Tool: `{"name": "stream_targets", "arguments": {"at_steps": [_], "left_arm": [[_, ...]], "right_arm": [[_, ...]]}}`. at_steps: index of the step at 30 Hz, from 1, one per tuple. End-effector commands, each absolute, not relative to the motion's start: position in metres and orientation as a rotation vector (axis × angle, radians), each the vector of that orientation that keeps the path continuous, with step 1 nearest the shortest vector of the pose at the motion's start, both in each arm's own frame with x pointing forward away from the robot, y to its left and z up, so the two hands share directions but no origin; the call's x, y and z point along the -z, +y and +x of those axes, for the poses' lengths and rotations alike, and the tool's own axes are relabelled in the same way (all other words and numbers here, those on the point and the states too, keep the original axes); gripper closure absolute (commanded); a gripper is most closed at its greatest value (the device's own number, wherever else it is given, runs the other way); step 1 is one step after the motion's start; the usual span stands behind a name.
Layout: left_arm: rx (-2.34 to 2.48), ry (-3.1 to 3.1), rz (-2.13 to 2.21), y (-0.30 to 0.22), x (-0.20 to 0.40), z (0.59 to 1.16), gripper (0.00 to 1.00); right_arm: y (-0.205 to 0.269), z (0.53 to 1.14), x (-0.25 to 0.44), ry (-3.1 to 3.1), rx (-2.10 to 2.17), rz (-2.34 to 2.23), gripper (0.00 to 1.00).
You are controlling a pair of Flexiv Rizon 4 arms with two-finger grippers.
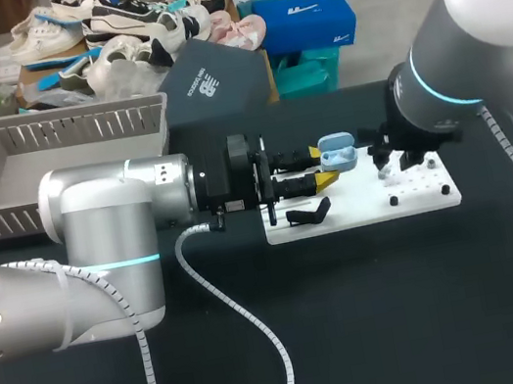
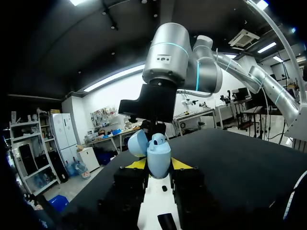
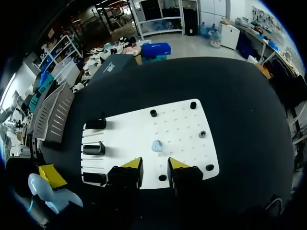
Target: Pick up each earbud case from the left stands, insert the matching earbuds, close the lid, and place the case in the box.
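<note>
So, starting at the left, the grey box (image 1: 60, 147) stands at the table's far left corner, and no case shows inside it. The left gripper (image 1: 322, 166) reaches along the table to the near end of the white board (image 3: 182, 120). Its jaws are clamped from two sides on the pale blue earbud case (image 2: 158, 155), which it holds above the board with the lid (image 2: 138, 143) open. I cannot tell whether an earbud already sits in it.

Further right, the black stands (image 3: 93, 148) line the board's left end and carry no other case that I can see. One pale blue earbud (image 3: 157, 145) lies on the board's holed part. The right gripper (image 3: 154, 165) hangs over it with the jaws apart and nothing between them; the earbud is just ahead of the tips.

By my reading, the pick-up of this case is done and the job is at the inserting step. What is left is taking that earbud, seating it, closing the lid and carrying the case to the box.
</note>
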State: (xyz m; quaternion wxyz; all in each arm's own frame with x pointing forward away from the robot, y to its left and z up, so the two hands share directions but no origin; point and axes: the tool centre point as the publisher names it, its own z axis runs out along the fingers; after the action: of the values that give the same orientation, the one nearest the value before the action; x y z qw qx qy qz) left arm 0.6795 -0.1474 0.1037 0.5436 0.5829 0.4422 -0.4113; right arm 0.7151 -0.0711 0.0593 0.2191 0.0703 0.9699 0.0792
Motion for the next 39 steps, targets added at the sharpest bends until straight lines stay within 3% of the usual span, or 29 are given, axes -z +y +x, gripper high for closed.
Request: {"name": "stream_targets", "arguments": {"at_steps": [1, 39], "left_arm": [[0.969, 1.053, 1.376, -0.145, -0.103, 0.680, 1.00], [0.923, 1.076, 1.365, -0.110, -0.103, 0.693, 1.00]], "right_arm": [[-0.072, 0.714, -0.059, 2.680, -0.222, 0.195, 0.69], [-0.056, 0.720, -0.050, 2.748, -0.066, 0.434, 0.65]]}}
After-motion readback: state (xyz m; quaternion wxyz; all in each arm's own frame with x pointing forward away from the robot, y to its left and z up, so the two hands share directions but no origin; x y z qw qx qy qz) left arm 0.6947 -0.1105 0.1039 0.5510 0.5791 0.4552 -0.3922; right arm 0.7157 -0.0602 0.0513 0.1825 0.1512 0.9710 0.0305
